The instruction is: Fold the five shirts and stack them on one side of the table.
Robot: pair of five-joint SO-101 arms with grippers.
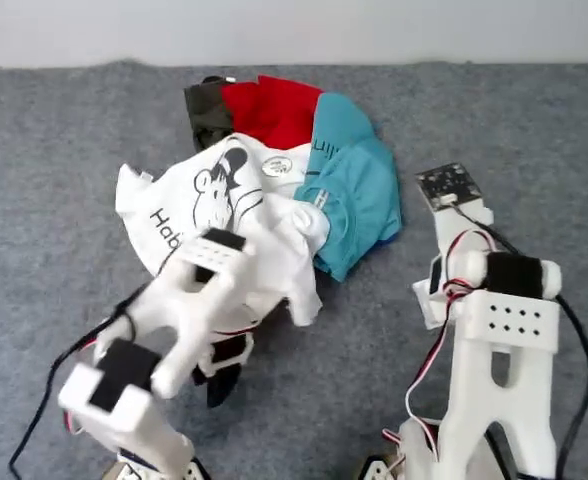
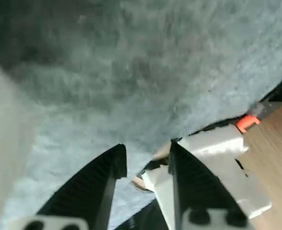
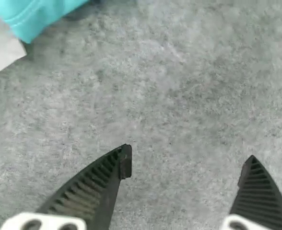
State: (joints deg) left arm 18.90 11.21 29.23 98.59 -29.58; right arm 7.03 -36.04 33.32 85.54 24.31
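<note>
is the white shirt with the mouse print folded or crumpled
Crumpled, not folded: the white shirt lies bunched with uneven wrinkles, its edge overlapping the teal shirt.

Table (image 1: 64, 130) before me grey, fuzzy-topped, nap mottled in lighter and darker patches. Pale plain wall (image 1: 294, 30) along far side, meeting grey in slightly wavy line. Strip of light wood (image 2: 274, 143) past grey edge, seen from my left wrist. Light soft, even; shadows faint.
</note>
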